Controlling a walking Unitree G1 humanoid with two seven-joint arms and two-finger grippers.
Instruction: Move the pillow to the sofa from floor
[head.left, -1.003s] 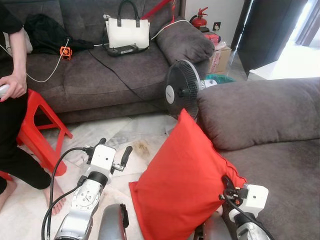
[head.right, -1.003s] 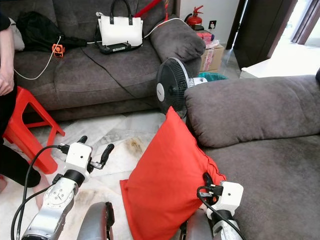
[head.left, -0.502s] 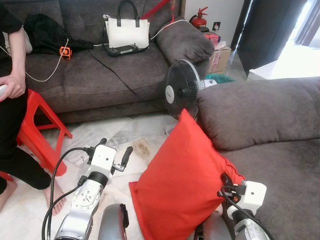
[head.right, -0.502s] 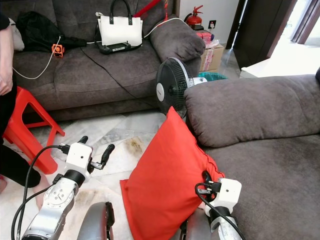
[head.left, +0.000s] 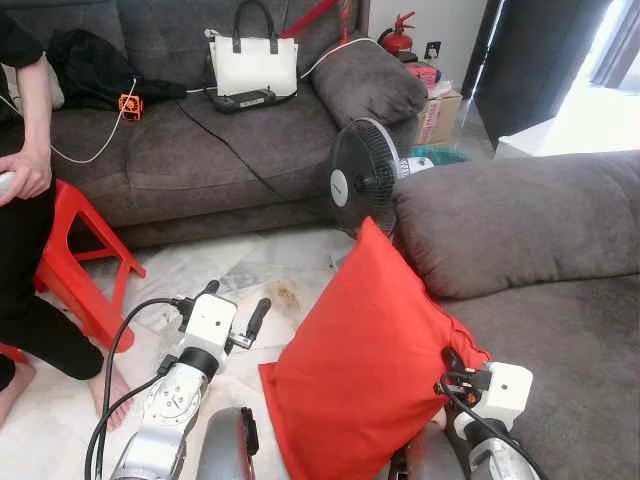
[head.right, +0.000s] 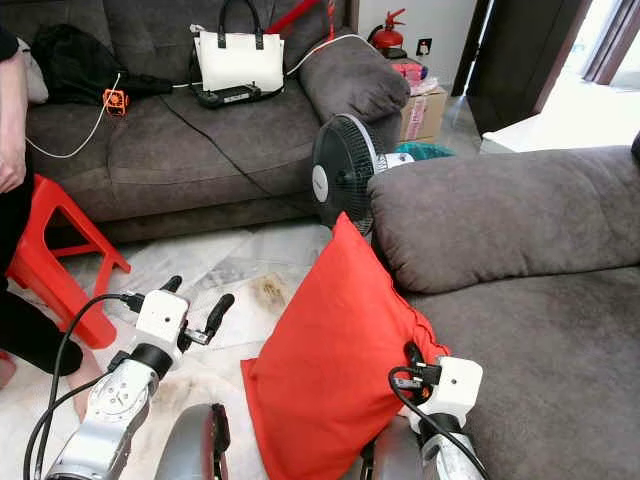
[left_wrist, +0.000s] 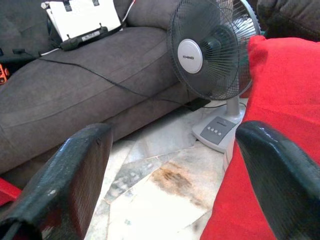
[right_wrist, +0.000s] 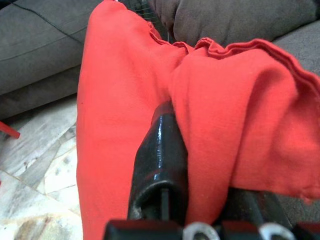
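Note:
A large red pillow (head.left: 370, 360) stands on edge, leaning against the front of the grey sofa (head.left: 560, 330) on my right. My right gripper (head.left: 452, 368) is shut on the pillow's right corner; in the right wrist view one black finger (right_wrist: 159, 165) presses into bunched red cloth (right_wrist: 240, 125). My left gripper (head.left: 233, 303) hovers open over the floor, left of the pillow and apart from it. Its two fingers (left_wrist: 75, 175) spread wide in the left wrist view, with the pillow's edge (left_wrist: 280, 90) beside one of them.
A black table fan (head.left: 365, 178) stands on the floor just behind the pillow. A second grey sofa (head.left: 190, 140) at the back carries a white handbag (head.left: 256, 60) and cables. A red stool (head.left: 75, 255) and a person (head.left: 25, 180) are at the left.
My left gripper has drifted slightly right and down toward the pillow. The pillow and my right gripper have barely moved.

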